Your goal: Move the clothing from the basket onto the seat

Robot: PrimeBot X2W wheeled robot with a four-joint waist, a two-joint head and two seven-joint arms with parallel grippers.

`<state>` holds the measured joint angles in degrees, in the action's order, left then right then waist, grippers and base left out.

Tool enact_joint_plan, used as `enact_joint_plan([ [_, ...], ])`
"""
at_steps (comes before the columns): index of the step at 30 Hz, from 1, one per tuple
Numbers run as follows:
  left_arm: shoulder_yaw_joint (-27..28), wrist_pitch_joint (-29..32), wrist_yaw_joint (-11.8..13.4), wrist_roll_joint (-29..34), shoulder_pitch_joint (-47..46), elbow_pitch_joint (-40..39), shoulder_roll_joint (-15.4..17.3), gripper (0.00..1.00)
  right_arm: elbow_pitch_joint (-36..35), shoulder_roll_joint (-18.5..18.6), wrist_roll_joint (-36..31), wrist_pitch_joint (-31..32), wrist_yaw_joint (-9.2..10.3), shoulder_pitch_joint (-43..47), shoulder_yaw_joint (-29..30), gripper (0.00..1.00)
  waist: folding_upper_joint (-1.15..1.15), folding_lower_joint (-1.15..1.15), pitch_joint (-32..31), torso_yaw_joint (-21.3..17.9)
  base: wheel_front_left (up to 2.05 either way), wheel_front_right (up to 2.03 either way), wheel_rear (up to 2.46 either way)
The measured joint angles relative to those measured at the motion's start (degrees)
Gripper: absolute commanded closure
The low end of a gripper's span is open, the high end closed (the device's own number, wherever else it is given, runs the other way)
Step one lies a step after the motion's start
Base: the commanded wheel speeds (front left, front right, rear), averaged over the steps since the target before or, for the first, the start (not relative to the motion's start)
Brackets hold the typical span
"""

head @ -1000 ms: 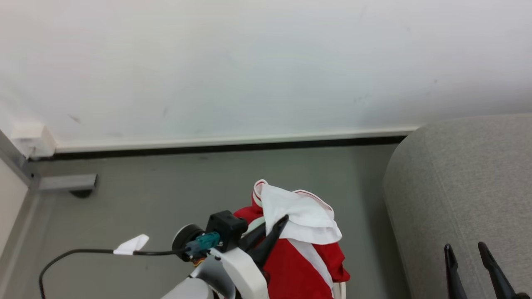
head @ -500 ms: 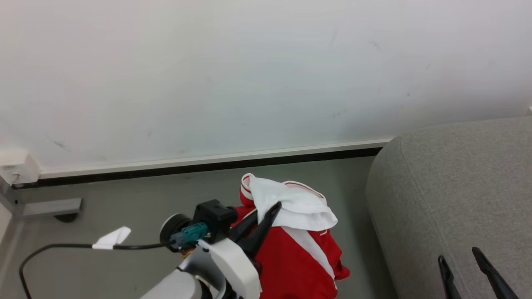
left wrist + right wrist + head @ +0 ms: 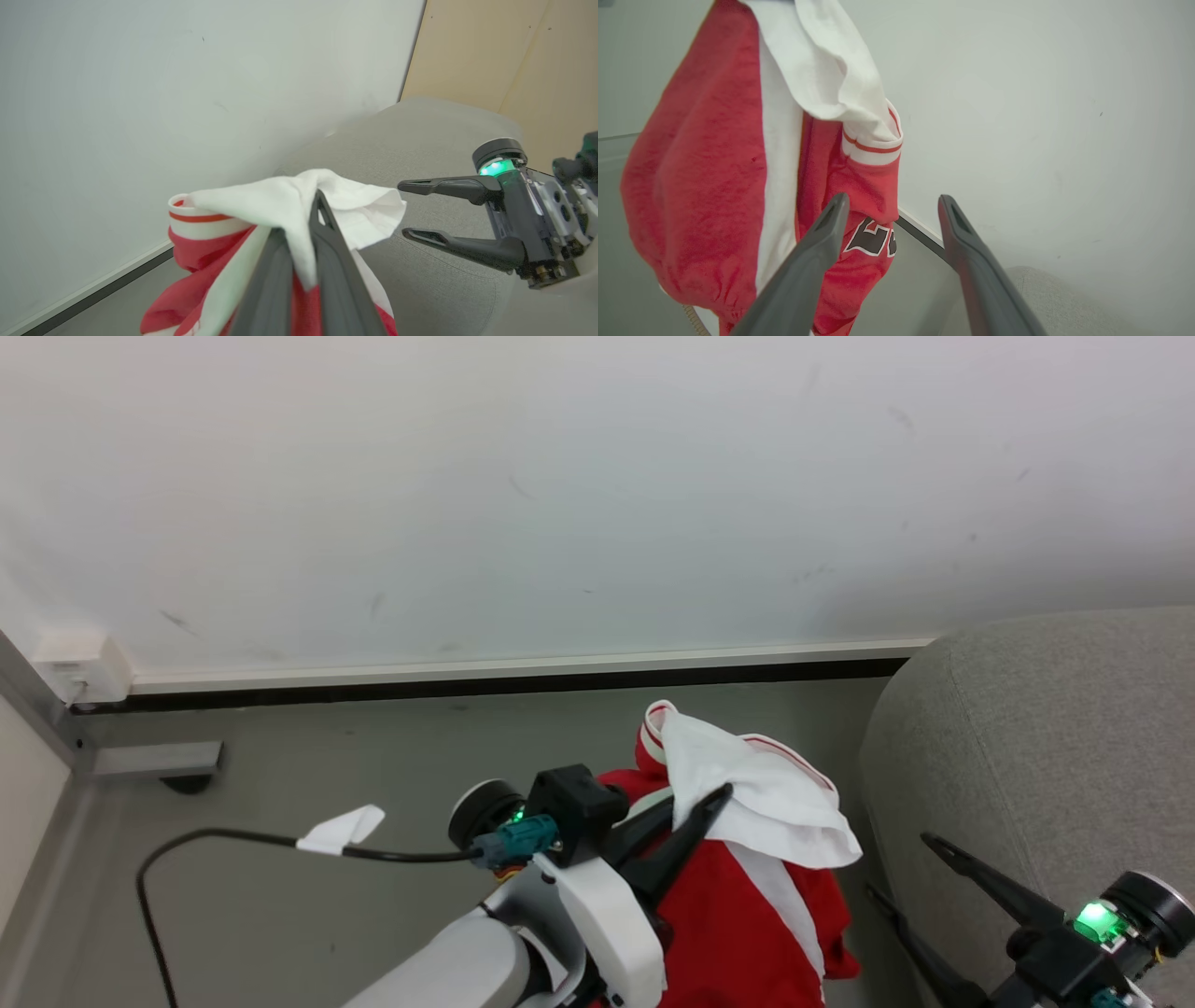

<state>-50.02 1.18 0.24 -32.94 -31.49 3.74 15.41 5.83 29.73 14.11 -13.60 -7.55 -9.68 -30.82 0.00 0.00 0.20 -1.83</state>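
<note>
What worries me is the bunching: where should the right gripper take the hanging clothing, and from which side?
Probably the striped cuff of the clothing: it hangs free as a firm folded edge, just ahead of the open right gripper. Come from the seat side, opposite the left gripper, which pinches the white top.

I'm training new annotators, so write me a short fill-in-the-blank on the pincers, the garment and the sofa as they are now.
1. The left pincer grips the red and ___ clothing.
2. The right pincer is ___, holding nothing.
3. The seat beside the clothing is covered in ___ fabric.
Missing words: white; open; grey.
</note>
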Motion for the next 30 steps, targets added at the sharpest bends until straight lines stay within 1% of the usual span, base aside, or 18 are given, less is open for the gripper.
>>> enact_joint_plan([
  [3,-0.8,0.2,-1.1,0.0,-0.8,0.7,-0.8,1.00,4.0,1.1,0.9,-0.1,0.00,-5.3,-4.6,0.00,0.00,0.00,-0.1,0.4,0.00,0.00,0.00],
  [6,-1.5,0.5,-2.3,-0.1,-1.5,1.2,-1.3,1.00,8.2,1.0,2.0,-0.4,0.00,-10.2,-9.2,0.00,0.00,0.00,-0.2,0.6,0.00,0.00,0.00],
  [9,-2.0,0.7,-2.7,-0.3,-2.0,1.5,-1.9,1.00,11.8,0.7,3.1,-0.6,-0.01,-14.5,-14.2,0.00,0.00,0.00,-0.4,0.8,0.00,0.00,0.00],
  [13,-2.5,0.7,-3.3,-0.8,-2.5,2.3,-2.8,1.00,16.1,-0.9,4.8,-1.1,0.00,-20.0,-18.8,0.00,0.00,0.00,-0.6,0.9,0.00,0.00,0.00],
  [17,-2.9,0.6,-3.8,-1.2,-2.5,3.5,-3.4,1.00,18.6,-3.3,7.5,-1.4,-0.01,-23.2,-22.4,0.00,0.00,0.00,-0.7,1.0,0.00,0.00,0.00],
  [18,-3.0,0.5,-4.0,-1.2,-2.5,3.7,-3.5,1.00,19.3,-4.0,8.8,-1.4,0.00,-23.8,-23.2,0.53,0.00,0.00,-0.7,1.0,0.00,0.00,0.00],
  [19,-3.1,0.5,-4.1,-1.4,-2.6,3.9,-3.6,1.00,20.1,-4.4,10.2,-1.4,0.00,-24.2,-24.1,1.00,0.00,0.00,-0.7,1.1,0.00,0.00,0.00],
  [22,-3.1,0.2,-4.2,-1.9,-2.7,4.8,-3.8,1.00,21.3,-4.8,13.8,-1.4,-0.01,-24.8,-25.5,1.00,0.00,0.00,-0.7,1.3,0.00,0.00,0.00],
  [25,-2.8,-0.2,-4.1,-1.9,-2.9,5.6,-3.7,1.00,21.8,-4.8,15.4,-1.4,0.00,-25.8,-25.8,1.00,0.00,0.00,-0.6,1.5,0.00,0.00,0.00],
  [28,-2.6,-0.4,-3.7,-1.9,-2.9,6.5,-3.5,1.00,21.8,-4.9,16.6,-1.4,0.00,-25.8,-24.6,1.00,0.00,0.00,-0.5,1.5,0.00,0.00,0.00],
  [30,-2.6,-0.5,-3.6,-1.9,-3.0,7.0,-3.3,1.00,21.9,-5.0,16.8,-1.4,0.00,-26.0,-22.7,1.00,0.00,0.00,-0.3,1.5,0.00,0.00,0.00],
])
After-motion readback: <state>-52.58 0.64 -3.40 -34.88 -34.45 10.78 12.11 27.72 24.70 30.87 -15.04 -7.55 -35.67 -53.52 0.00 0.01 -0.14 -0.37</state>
